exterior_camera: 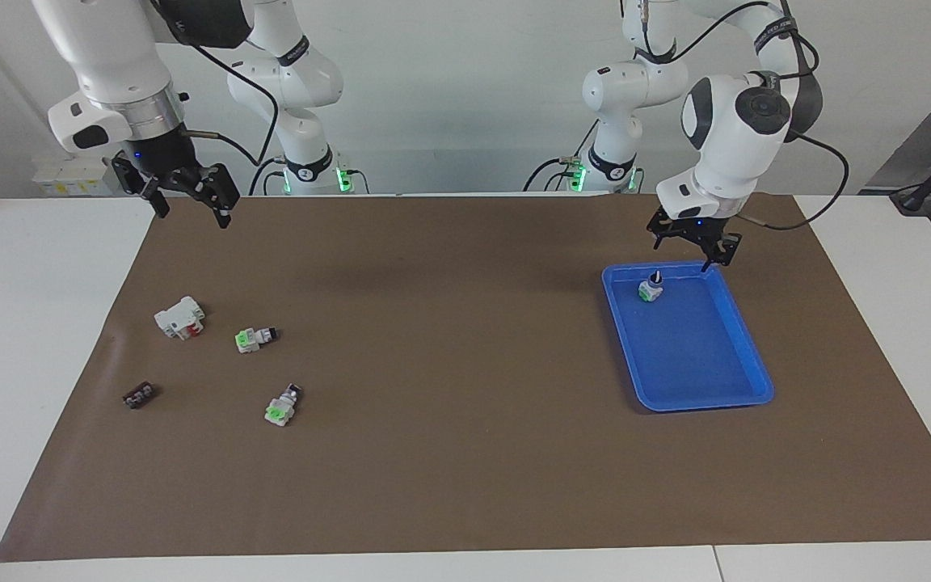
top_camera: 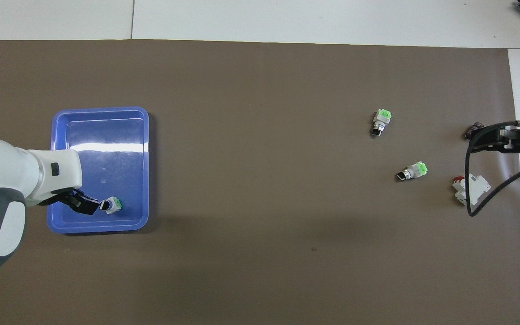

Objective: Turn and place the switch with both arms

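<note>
A switch (exterior_camera: 650, 288) (top_camera: 113, 205) with a green face stands knob up in the blue tray (exterior_camera: 716, 380) (top_camera: 102, 122), at the corner nearest the robots. My left gripper (exterior_camera: 693, 245) (top_camera: 76, 204) hangs open above that end of the tray, clear of the switch. Two more switches (exterior_camera: 254, 338) (exterior_camera: 281, 406) lie on their sides on the brown mat toward the right arm's end, also seen from overhead (top_camera: 412, 170) (top_camera: 381, 121). My right gripper (exterior_camera: 185, 196) (top_camera: 499, 139) is raised, open and empty, over the mat's edge at that end.
A larger white block with a red part (exterior_camera: 180, 317) (top_camera: 470, 189) and a small flat black piece (exterior_camera: 139, 395) (top_camera: 473, 131) lie near the two loose switches. The brown mat (exterior_camera: 449, 388) covers most of the white table.
</note>
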You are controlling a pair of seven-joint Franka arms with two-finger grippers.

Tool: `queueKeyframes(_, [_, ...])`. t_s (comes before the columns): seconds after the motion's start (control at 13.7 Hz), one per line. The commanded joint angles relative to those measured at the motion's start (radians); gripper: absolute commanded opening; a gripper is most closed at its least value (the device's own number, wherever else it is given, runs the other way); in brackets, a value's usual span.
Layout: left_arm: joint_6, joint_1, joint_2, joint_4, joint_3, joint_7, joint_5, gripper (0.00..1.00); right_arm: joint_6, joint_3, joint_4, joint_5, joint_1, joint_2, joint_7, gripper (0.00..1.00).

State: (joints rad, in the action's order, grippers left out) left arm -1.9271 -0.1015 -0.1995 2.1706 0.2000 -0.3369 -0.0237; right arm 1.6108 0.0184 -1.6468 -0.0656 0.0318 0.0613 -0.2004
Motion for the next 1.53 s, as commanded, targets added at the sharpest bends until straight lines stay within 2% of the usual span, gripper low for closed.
queueKeyframes(0.0, [-0.009,0.117,0.006,-0.021,-0.124,0.226,-0.01,1.0,-0.009,0.0,0.001,-0.007,-0.016,0.005,0.079,0.99])
queueKeyframes(0.15, [0.048,0.219,0.067,-0.156,-0.229,0.245,-0.009,1.0,-0.037,0.0,0.022,0.013,-0.021,0.002,0.079,0.99])
queueKeyframes(0.29, [0.138,0.232,0.132,-0.307,-0.237,0.246,0.001,1.0,-0.109,-0.002,0.09,0.062,-0.026,-0.008,0.076,0.99])
queueKeyframes(0.44, [0.264,0.217,0.199,-0.495,-0.238,0.253,0.074,1.0,-0.126,-0.002,0.096,0.095,-0.026,-0.014,0.075,0.99])
queueKeyframes(0.58, [0.353,0.214,0.232,-0.619,-0.238,0.254,0.11,1.0,-0.156,-0.002,0.098,0.098,-0.026,-0.012,0.075,0.99])
queueKeyframes(0.87, [0.398,0.214,0.212,-0.634,-0.243,0.256,0.091,1.0,-0.127,0.0,0.087,0.04,-0.012,-0.009,0.079,0.99])
queueKeyframes(1.17, [0.477,0.212,0.12,-0.569,-0.24,0.253,0.048,1.0,-0.109,-0.005,0.075,0.01,-0.007,-0.005,0.084,0.99])
queueKeyframes(1.46, [0.5,0.189,0.115,-0.569,-0.238,0.256,0.047,1.0,-0.126,-0.006,0.075,0.015,-0.007,-0.003,0.078,0.99])
